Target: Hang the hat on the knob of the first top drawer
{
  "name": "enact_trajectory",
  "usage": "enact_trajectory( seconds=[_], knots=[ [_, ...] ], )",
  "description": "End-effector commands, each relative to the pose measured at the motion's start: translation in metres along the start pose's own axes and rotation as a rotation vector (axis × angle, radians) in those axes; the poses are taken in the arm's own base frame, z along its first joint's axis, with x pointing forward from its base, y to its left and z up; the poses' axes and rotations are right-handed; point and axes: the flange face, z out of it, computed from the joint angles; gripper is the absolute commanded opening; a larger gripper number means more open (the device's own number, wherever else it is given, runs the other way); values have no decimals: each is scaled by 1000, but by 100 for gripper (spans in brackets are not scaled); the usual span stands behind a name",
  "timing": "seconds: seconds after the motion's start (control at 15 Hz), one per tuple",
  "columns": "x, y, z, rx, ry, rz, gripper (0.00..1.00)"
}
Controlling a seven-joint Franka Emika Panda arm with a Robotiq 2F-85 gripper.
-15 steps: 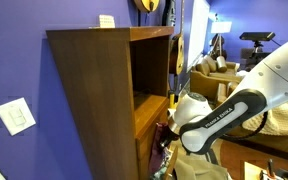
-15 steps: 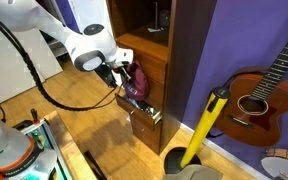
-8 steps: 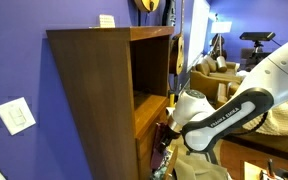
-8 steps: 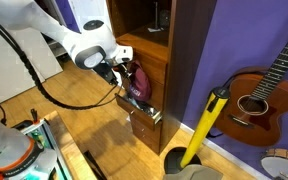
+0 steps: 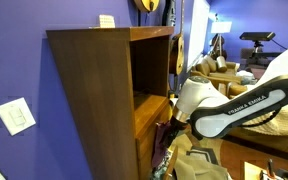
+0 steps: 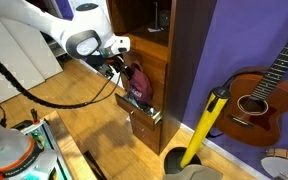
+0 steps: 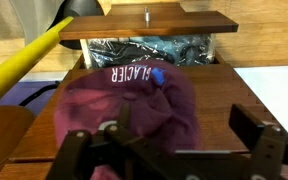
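The maroon hat hangs limp against the orange-brown front of the first top drawer of the tall dark cabinet. Its knob is hidden under the cloth. My gripper stands open just off the hat, on the side away from the cabinet. In the wrist view the hat, printed with white letters and carrying a blue tag, fills the left and middle. The gripper spreads wide: one finger overlaps the cloth and the other finger is over bare drawer wood. In the edge-on exterior view the hat droops below the drawer.
Below the hat a lower drawer is pulled out, holding dark crumpled stuff. A yellow pole stands on a dark round base beside the cabinet. A guitar rests against the purple wall. Armchairs stand behind the arm.
The jaws have spread from nearly closed on the hat to wide open. The gripper has drawn back a little from the drawer. The hat stays hanging in place.
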Motion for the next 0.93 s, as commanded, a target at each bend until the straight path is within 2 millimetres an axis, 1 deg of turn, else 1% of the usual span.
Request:
enact_trajectory(
  seconds=[0.0,0.13,0.4,0.6,0.87],
  knots=[
    [-8,-5,-32,20,-6,9,99],
    [-12,-4,-47,14,-32,8,100],
    [-20,12,-75,-17,-56,32,100],
    [-28,32,-104,-42,-49,30,100],
    [-32,56,-139,-65,9,-4,100]
  ],
)
